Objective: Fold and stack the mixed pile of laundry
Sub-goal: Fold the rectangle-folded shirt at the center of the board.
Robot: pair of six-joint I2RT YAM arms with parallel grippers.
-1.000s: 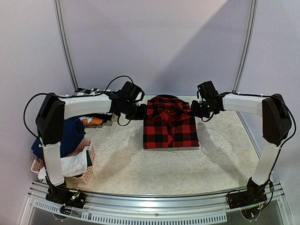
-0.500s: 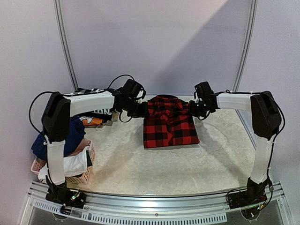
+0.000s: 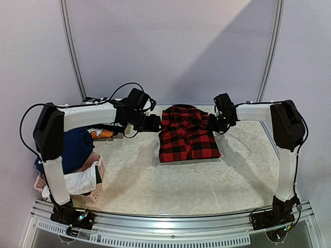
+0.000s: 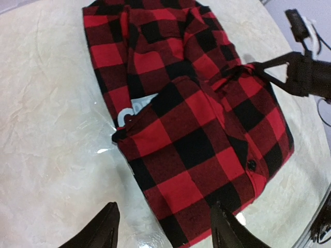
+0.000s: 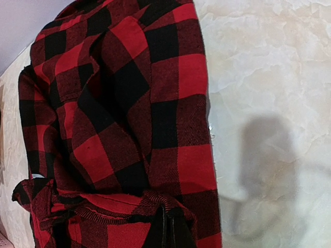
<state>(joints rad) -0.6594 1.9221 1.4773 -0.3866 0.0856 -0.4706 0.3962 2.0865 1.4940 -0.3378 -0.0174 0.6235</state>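
The folded red-and-black plaid shirt (image 3: 187,135) lies flat at the middle back of the table. My left gripper (image 3: 155,123) hovers at its left edge, open, with its fingertips (image 4: 107,226) apart above the shirt (image 4: 191,129) and the table and nothing between them. My right gripper (image 3: 211,123) is shut on a fold of the shirt's right edge, where the cloth (image 5: 155,199) bunches up at the closed fingertips (image 5: 166,227). The rest of the laundry pile sits at the far left: a navy piece (image 3: 77,147) and a white garment (image 3: 77,182).
A pink lattice basket (image 3: 95,195) stands at the left front edge under the pile. A striped black-and-white item (image 3: 98,101) lies at the back left corner. Metal frame posts (image 3: 72,51) rise at the back on both sides.
My left gripper has opened and let go of the shirt's left edge, drawing slightly left. The shirt has shifted a little toward the back. The right gripper stays shut on it.
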